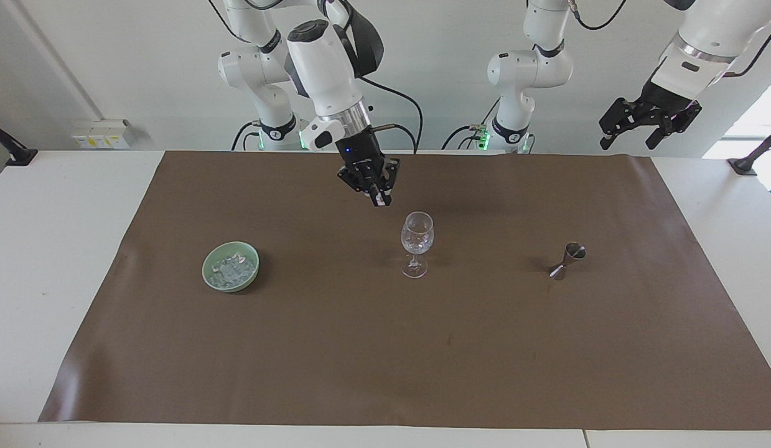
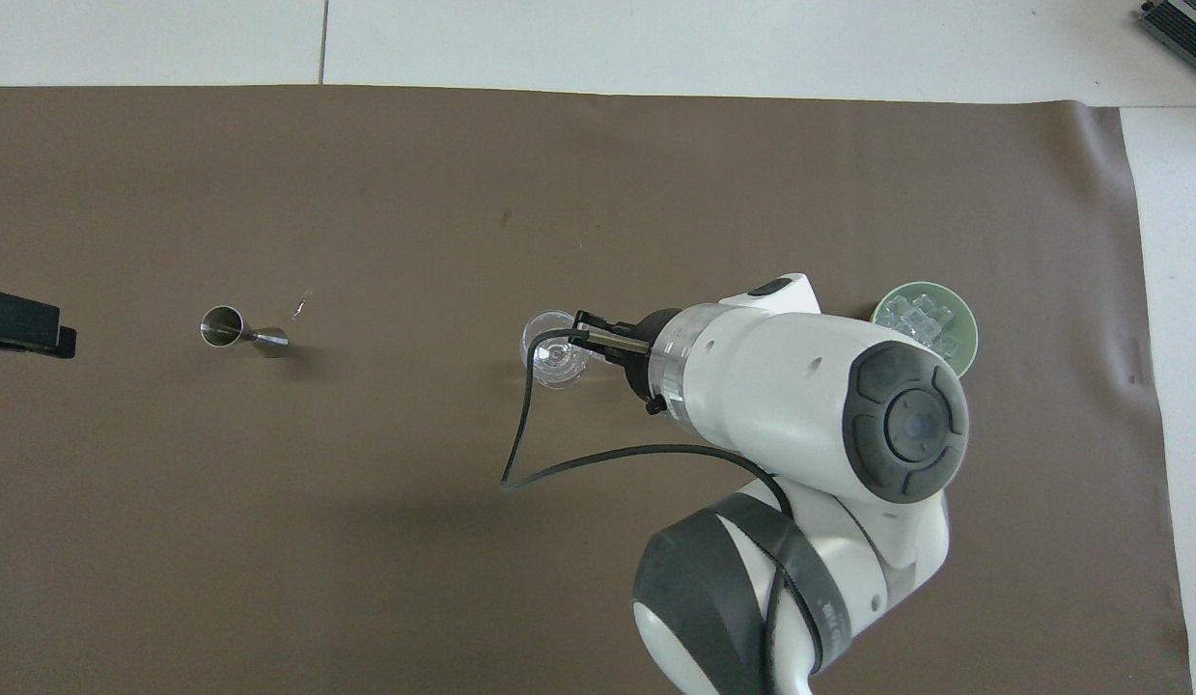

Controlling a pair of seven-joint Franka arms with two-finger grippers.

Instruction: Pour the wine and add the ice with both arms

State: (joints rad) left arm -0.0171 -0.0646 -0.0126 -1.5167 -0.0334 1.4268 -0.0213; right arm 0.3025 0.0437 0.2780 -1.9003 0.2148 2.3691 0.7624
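Right gripper (image 1: 380,200) is up in the air over the mat (image 1: 385,373), just beside the wine glass (image 1: 417,242), at about 10 o'clock from its rim in the facing view. Fingertips are pinched together; a small pale bit shows at the tips, can't tell what it is. Its black cable (image 2: 520,425) loops down beside the glass.

Left gripper (image 1: 648,121) waits high over the left arm's end of the table, fingers spread, nothing in them.

Ice (image 1: 233,269) sits heaped in the green bowl (image 1: 212,279) toward the right arm's end, roughly 9 o'clock from the glass, well apart.

Metal measuring cup (image 1: 567,259) stands at 3 o'clock from the glass, well apart.

Count: one glass, one bowl, one measuring cup, two arms.
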